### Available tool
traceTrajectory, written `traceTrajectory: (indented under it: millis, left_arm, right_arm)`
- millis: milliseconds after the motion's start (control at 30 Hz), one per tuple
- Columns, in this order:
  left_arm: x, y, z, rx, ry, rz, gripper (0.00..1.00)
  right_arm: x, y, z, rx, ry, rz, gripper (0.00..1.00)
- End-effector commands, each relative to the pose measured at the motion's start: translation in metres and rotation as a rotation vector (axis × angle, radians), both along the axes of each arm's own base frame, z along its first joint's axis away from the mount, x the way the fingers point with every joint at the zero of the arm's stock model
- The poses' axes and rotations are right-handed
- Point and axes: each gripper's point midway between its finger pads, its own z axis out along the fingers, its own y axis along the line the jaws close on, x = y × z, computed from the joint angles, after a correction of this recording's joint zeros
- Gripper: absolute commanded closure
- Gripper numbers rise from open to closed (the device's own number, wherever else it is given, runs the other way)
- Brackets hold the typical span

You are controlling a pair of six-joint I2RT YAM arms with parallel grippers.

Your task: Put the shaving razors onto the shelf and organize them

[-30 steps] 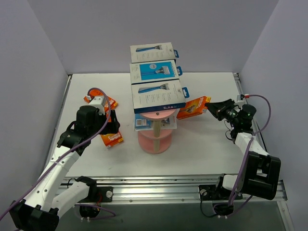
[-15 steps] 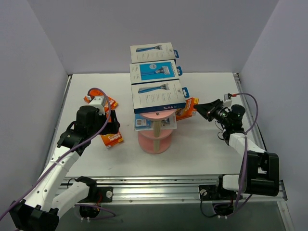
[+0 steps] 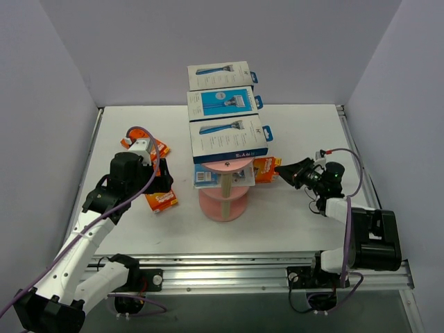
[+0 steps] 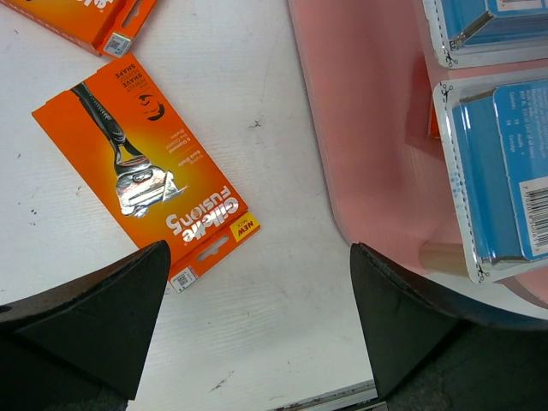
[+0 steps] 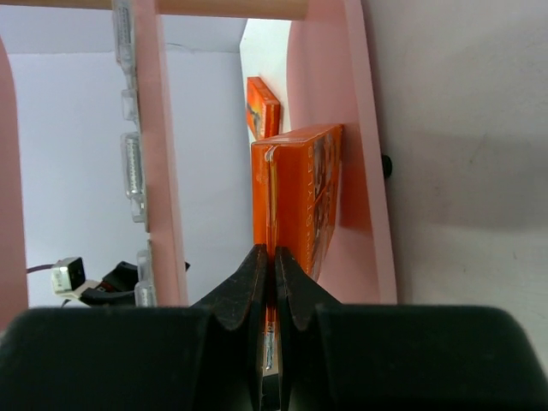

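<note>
Left of the shelf (image 3: 216, 208), the left gripper (image 4: 259, 257) hung over the white tabletop (image 3: 291, 125) with its black wedge-shaped jaws spread wide, holding nothing. Below it, just left of the shelf, lay a glossy Fusion5 card (image 4: 141, 171), flat, rectangular and orange. A second orange card (image 3: 157, 147) lay beyond it, also left of the shelf.

The shelf was smooth pink plastic, with a long oval top tier over long, round-ended tiers on a beige post (image 3: 226, 186). Three flat cartons sat in a row along the top tier: a far white box (image 3: 218, 71), a blue-fronted box (image 3: 222, 104) in the middle and a near white box (image 3: 229, 139). Clear blister packs (image 4: 501, 163) with blue inserts rested on the tier beneath.

At the shelf's right side, the right gripper (image 5: 274, 257) was pinched tight on the thin edge of a held orange card (image 5: 295, 201). This card lay flat against the pink tier below the one carrying the blister packs.

A second earlier, that card and gripper had been a little farther right. The card had since moved partly in under the top tier's right edge. The left arm had not shifted.
</note>
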Motion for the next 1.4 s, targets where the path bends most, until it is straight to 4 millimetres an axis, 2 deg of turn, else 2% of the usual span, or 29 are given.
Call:
traceTrajectory:
  millis: [0,67,200,233,267,433,467,500,600,867,900,1267,1300,1367]
  left_arm:
    - [0.004,-0.002,0.021,-0.023,-0.061,-0.009,0.05]
    - [0.004,-0.002,0.021,-0.023,-0.062,-0.009,0.05]
    - [0.004,-0.002,0.021,-0.024,-0.064,-0.009,0.05]
    - [0.004,-0.002,0.021,-0.024,-0.064,-0.009,0.05]
    - [0.004,-0.002,0.022,-0.024,-0.066,-0.008,0.05]
    - [0.004,-0.001,0.022,-0.023,-0.067,-0.007,0.05]
    - [0.004,-0.001,0.022,-0.023,-0.067,-0.007,0.05]
    - [0.004,-0.002,0.022,-0.023,-0.066,-0.007,0.05]
    - [0.004,-0.001,0.022,-0.022,-0.066,-0.005,0.05]
    - [0.004,-0.002,0.022,-0.025,-0.067,-0.009,0.05]
    - [0.004,-0.002,0.022,-0.025,-0.067,-0.009,0.05]
    - [0.004,-0.002,0.024,-0.028,-0.074,-0.013,0.05]
    - [0.003,-0.002,0.024,-0.028,-0.075,-0.013,0.05]
    - [0.003,-0.002,0.024,-0.027,-0.073,-0.013,0.05]
  right_arm:
    - [0.004,0.001,0.008,-0.073,-0.078,0.037,1.00]
    - [0.004,-0.001,-0.005,-0.125,-0.040,0.046,1.00]
    - [0.012,-0.005,-0.015,-0.206,-0.015,0.061,1.00]
    - [0.011,-0.005,-0.025,-0.215,0.028,0.071,1.00]
    - [0.017,-0.006,-0.023,-0.231,0.022,0.071,1.00]
    - [0.023,0.008,-0.044,-0.338,0.051,0.132,1.00]
    - [0.027,0.009,-0.044,-0.345,0.046,0.131,1.00]
    - [0.025,0.021,-0.048,-0.352,0.047,0.161,1.00]
    - [0.031,0.028,-0.053,-0.366,0.050,0.163,1.00]
    - [0.051,0.043,-0.052,-0.356,0.026,0.163,1.00]
    - [0.053,0.045,-0.057,-0.355,0.037,0.169,1.00]
    - [0.094,0.058,-0.054,-0.362,-0.012,0.188,1.00]
    - [0.097,0.058,-0.058,-0.365,-0.006,0.193,1.00]
    - [0.105,0.061,-0.054,-0.362,-0.026,0.202,1.00]
